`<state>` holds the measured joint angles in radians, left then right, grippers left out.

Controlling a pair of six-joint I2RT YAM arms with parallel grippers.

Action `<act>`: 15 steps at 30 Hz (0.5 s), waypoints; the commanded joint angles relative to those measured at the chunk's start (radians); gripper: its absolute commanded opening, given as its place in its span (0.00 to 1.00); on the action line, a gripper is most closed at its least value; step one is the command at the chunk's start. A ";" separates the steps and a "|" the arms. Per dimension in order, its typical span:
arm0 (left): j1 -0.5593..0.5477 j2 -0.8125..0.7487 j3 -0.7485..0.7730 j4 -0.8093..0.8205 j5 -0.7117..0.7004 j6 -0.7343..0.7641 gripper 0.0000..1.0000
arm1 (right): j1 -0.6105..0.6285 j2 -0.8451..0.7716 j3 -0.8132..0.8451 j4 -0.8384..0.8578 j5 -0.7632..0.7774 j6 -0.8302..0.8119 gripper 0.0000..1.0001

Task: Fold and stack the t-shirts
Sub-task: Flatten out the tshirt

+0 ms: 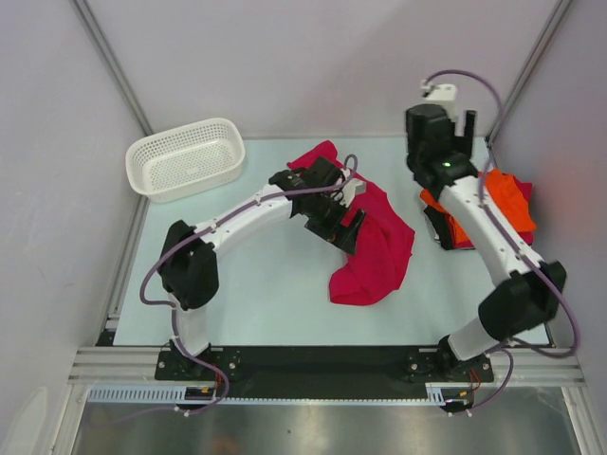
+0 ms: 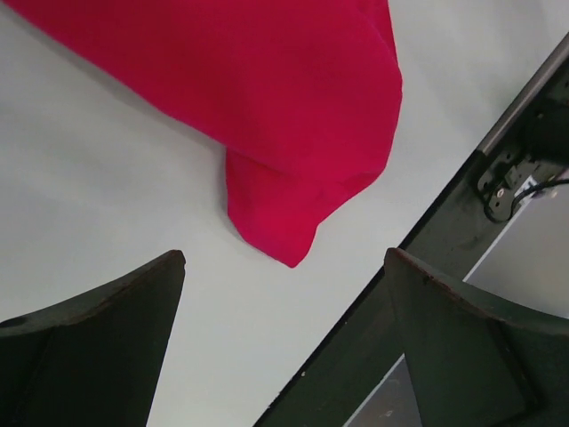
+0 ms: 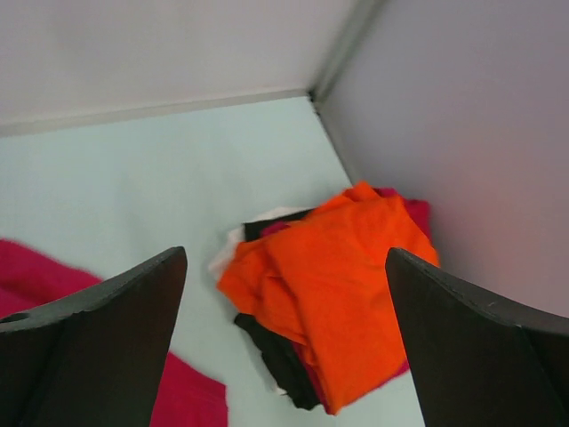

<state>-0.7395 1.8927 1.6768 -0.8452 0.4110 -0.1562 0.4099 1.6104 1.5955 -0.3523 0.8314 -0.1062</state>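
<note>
A crimson t-shirt lies crumpled in the middle of the table; one folded corner of it shows in the left wrist view. My left gripper hovers over its left side, open and empty. At the back right, an orange t-shirt tops a small pile. Black, white and crimson cloth peeks out under it. My right gripper is moving high above the table near that pile, open with nothing between its fingers.
A white mesh basket stands at the back left corner. Grey walls close in the table on the left, back and right; the pile sits close to the right wall. A black bar runs along the table's near edge.
</note>
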 commanded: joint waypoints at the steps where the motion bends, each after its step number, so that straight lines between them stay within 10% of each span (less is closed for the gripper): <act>1: -0.072 -0.004 0.078 -0.011 -0.050 0.112 1.00 | -0.135 -0.156 -0.106 -0.126 -0.006 0.163 1.00; 15: -0.317 0.206 0.201 -0.100 -0.325 0.121 1.00 | -0.204 -0.300 -0.241 -0.353 -0.201 0.318 1.00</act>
<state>-0.9970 2.0399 1.7824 -0.9066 0.1741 -0.0593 0.2073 1.3830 1.3567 -0.6380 0.6891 0.1356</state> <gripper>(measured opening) 0.996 0.995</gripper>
